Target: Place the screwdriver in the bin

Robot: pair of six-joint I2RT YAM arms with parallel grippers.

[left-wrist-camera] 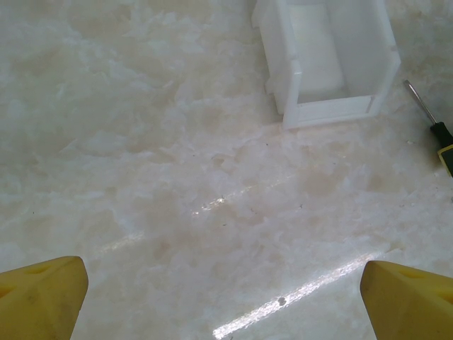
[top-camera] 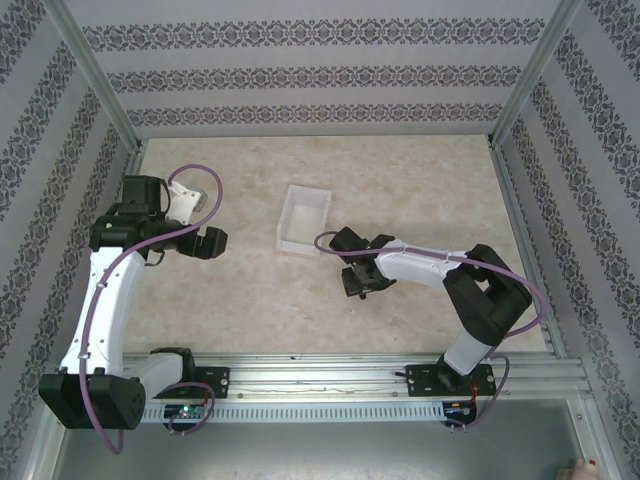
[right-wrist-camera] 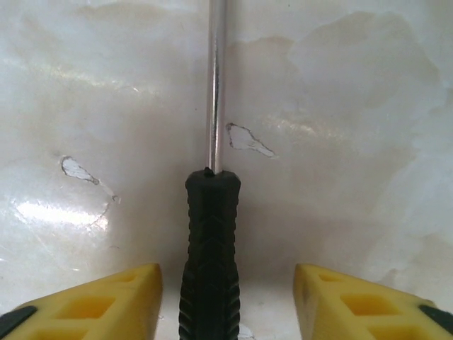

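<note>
Plastic of the small white rectangular open-top bin (top-camera: 300, 244) (left-wrist-camera: 329, 110) stands near the middle of the pale marbled surface (top-camera: 420, 190), all four low walls upright. Its floor looks bare from the left wrist view, though the far end is cut off there. The slim screwdriver with a black ribbed handle and thin metal shaft (left-wrist-camera: 440, 129) (right-wrist-camera: 210, 241) lies flat on the surface outside the bin, just beside the bin's near right corner. The right claw (top-camera: 358, 284) (right-wrist-camera: 227, 275) sits low over it, its yellow fingers (right-wrist-camera: 120, 297) spread wide either side of the handle with gaps showing. The left claw (top-camera: 210, 243) (left-wrist-camera: 223, 283) is also wide, near the left edge, with bare surface between it and the bin.
</note>
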